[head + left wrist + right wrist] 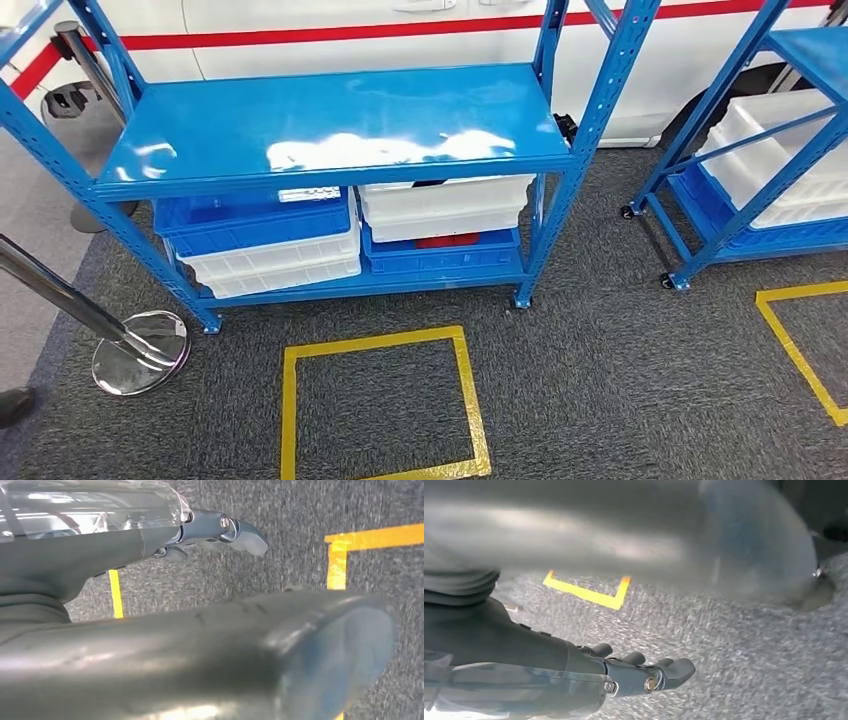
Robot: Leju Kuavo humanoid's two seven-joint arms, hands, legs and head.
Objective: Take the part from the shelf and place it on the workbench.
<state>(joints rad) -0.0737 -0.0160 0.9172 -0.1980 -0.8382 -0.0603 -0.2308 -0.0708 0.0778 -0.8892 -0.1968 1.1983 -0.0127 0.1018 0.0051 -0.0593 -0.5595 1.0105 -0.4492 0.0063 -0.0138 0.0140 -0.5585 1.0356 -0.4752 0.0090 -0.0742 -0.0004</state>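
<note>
above grey carpet point(300, 510), both robot hands, left point(200, 535) and right point(634, 672), seemingly hang loosely open, holding nothing.

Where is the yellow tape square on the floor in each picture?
Head view: the yellow tape square lies on the floor in front of the blue shelf.
Left wrist view: a yellow corner beyond the left hand; which square is unclear.
Right wrist view: a yellow corner beyond the right hand.
Shared landmark: grey carpet.

The left hand point(215, 530) had a thick grey thumb, a clear glossy cover at the frame's upper left and a brass-coloured screw. The right hand point(644, 672) had dark fingers, a similar screw and a ribbed grey cuff.
</note>
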